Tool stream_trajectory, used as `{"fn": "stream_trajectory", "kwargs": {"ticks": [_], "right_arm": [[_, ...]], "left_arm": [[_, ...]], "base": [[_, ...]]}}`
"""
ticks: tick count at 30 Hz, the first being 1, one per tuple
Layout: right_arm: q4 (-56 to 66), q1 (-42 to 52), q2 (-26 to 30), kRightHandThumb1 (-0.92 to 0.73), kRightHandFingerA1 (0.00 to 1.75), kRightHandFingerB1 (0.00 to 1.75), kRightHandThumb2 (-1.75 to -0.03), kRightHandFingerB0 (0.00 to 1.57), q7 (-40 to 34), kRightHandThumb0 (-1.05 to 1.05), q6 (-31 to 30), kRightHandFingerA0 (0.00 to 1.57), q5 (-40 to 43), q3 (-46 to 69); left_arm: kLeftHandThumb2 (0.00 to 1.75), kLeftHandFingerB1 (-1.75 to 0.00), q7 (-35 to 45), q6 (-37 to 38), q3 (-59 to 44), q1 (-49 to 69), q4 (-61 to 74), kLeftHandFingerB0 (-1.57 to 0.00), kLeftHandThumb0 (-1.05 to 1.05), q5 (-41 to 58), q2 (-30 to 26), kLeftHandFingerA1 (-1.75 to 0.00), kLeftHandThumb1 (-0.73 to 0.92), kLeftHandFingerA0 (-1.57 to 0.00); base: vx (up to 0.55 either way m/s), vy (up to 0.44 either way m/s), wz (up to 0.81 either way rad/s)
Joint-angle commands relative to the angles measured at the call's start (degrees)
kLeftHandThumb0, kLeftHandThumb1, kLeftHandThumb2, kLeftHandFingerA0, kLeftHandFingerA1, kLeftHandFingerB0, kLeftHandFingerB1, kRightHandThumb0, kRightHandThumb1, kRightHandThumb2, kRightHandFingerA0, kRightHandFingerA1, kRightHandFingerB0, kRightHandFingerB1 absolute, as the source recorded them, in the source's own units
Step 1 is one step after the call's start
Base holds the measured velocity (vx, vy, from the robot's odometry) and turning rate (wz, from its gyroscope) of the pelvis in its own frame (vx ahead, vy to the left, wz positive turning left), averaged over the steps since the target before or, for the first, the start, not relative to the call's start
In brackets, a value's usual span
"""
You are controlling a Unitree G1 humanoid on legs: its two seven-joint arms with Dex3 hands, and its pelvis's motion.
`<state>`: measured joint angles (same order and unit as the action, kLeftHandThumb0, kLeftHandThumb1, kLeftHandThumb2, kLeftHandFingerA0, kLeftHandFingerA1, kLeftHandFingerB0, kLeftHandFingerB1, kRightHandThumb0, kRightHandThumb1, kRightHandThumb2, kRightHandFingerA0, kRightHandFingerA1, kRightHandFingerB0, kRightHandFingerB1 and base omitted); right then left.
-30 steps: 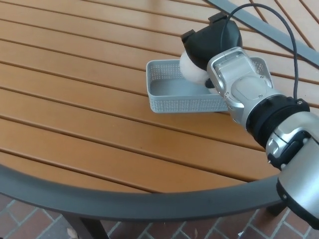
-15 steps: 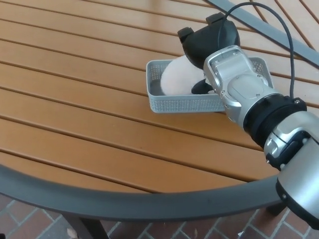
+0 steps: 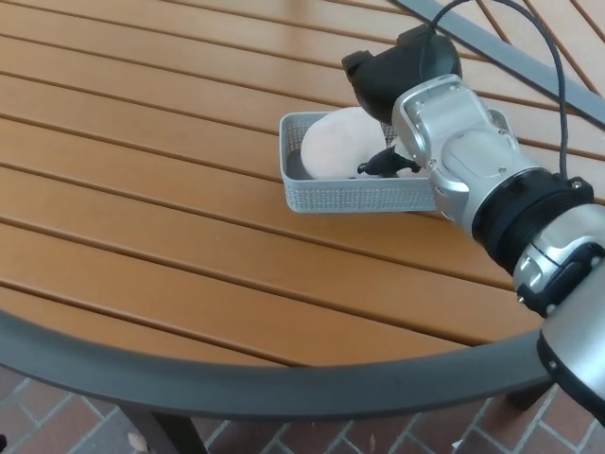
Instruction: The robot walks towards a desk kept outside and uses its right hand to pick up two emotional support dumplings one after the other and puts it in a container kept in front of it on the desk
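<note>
Head view: right hand (image 3: pixel 397 80), fingers apart, above plush round dumpling (image 3: pixel 342 142) in perforated grey container (image 3: pixel 354 196).

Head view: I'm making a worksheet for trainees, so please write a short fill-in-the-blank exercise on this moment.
1. The white dumpling lies inside the grey ____.
2. The container stands on a table of ____ slats.
3. The only robot hand in view is its ____ hand.
4. Below the table's rim, the ground is paved with ____.

Missing words: container; wooden; right; bricks
</note>
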<state>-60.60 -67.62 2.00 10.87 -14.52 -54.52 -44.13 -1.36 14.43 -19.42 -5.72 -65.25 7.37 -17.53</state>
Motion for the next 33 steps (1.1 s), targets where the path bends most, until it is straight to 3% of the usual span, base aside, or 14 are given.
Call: {"fn": "stream_trajectory", "kwargs": {"ticks": [1,4,5,11,14,16,18,22,24,25,28,29,32,33], "right_arm": [[5.9,-2.4,3.4,-0.61,0.0,0.02,-0.8,0.0,7.1,-0.98,1.6,0.0,2.7,2.5],[10.4,-2.9,5.6,-0.61,0.0,0.02,-0.8,0.0,9.8,-0.98,2.5,0.0,4.0,4.3],[13.6,-2.8,7.5,-0.57,0.17,0.0,-0.99,0.0,11.0,-1.03,3.3,0.0,4.9,5.7],[29.6,-0.4,15.5,-0.58,0.18,0.0,-0.99,0.0,19.5,-1.04,3.7,0.0,8.5,11.7],[49.5,6.0,26.6,-0.6,0.2,0.02,-1.01,0.0,28.2,-1.05,3.6,0.0,13.4,19.5],[67.5,18.3,37.1,-0.62,0.09,0.0,-0.99,0.0,34.6,-1.05,2.1,0.0,21.2,35.8],[74.6,23.6,41.1,-0.62,0.09,0.0,-0.99,0.0,37.1,-1.05,1.2,0.0,24.4,42.5],[81.7,39.3,41.1,-0.64,0.0,0.01,-0.98,0.0,40.2,-1.04,0.5,0.0,28.7,65.5],[82.6,49.8,36.6,-0.57,0.1,0.13,-0.94,0.01,38.5,-0.89,1.4,0.0,31.9,81.0],[79.8,54.9,34.5,-0.53,0.49,0.33,-0.9,0.03,36.1,-0.81,3.8,0.03,34.2,88.7],[73.6,62.9,31.9,-0.53,0.52,0.37,-0.9,0.05,31.8,-0.81,8.0,0.07,38.5,100.7],[70.0,65.7,31.3,-0.32,0.55,0.51,-0.95,0.0,29.5,-0.4,8.7,0.02,39.9,104.9],[64.0,70.8,30.1,-0.34,0.55,0.51,-0.97,0.0,23.5,-0.4,10.7,0.03,41.1,111.1],[60.3,73.2,29.5,-0.53,0.62,0.46,-0.96,0.0,19.8,-0.81,12.3,0.08,41.7,112.6]], "left_arm": [[0.57,-0.58,0.1,0.5,0.9,0.3,-0.5,-0.79,-0.3,-1.0,-1.1,-0.78,0.58,-0.82],[0.57,-0.58,-0.3,1.2,1.8,0.5,-0.8,-0.79,-0.3,-1.8,-1.0,-0.78,0.58,-0.82],[0.56,-0.58,-0.3,1.3,1.8,0.6,-0.9,-0.78,-0.29,-1.7,-1.0,-0.78,0.58,-0.84],[0.57,-0.58,0.0,1.8,1.9,0.8,-1.5,-0.76,-0.28,-1.3,-1.5,-0.78,0.59,-0.82],[0.56,-0.58,-0.5,1.2,2.1,1.1,-1.2,-0.74,-0.32,-1.3,-1.1,-0.78,0.56,-0.79],[0.56,-0.59,-0.2,1.6,1.4,1.3,-1.4,-0.77,-0.3,-0.5,-0.9,-0.8,0.55,-0.82],[0.56,-0.59,-0.1,1.8,1.1,1.4,-1.5,-0.77,-0.3,-0.1,-0.9,-0.8,0.55,-0.82],[0.56,-0.59,-0.6,1.9,0.9,1.5,-1.7,-0.76,-0.28,0.0,-0.9,-0.79,0.58,-0.79],[0.57,-0.59,-0.5,2.3,1.2,2.0,-1.7,-0.76,-0.28,-0.5,-1.4,-0.78,0.58,-0.77],[0.65,-0.54,-2.2,4.4,2.2,2.7,-1.7,-0.7,-0.04,-2.0,-1.5,-0.64,0.69,-0.78],[0.67,-0.53,-4.4,7.4,3.5,3.6,-1.7,-0.7,-0.02,-4.1,-1.9,-0.64,0.69,-0.77],[0.68,-0.53,-4.3,7.5,3.3,3.7,-1.8,-0.68,-0.03,-3.9,-2.2,-0.62,0.71,-0.76],[0.67,-0.53,-4.4,7.5,3.0,3.8,-1.9,-0.68,-0.04,-3.7,-2.8,-0.62,0.71,-0.76],[0.63,-0.53,-4.4,7.6,2.9,3.9,-2.0,-0.69,-0.06,-3.6,-2.9,-0.63,0.71,-0.78]], "base": [[0.0,0.0,0.0],[0.0,0.0,0.0],[0.0,0.0,0.0],[0.0,0.0,0.0],[0.0,0.0,0.0],[0.0,0.0,0.0],[0.0,0.0,0.0],[0.0,0.0,0.0],[0.0,0.0,0.0],[0.0,0.0,0.0],[0.0,0.0,0.0],[0.0,0.0,0.0],[0.0,0.0,0.0],[0.0,0.0,0.0]]}}
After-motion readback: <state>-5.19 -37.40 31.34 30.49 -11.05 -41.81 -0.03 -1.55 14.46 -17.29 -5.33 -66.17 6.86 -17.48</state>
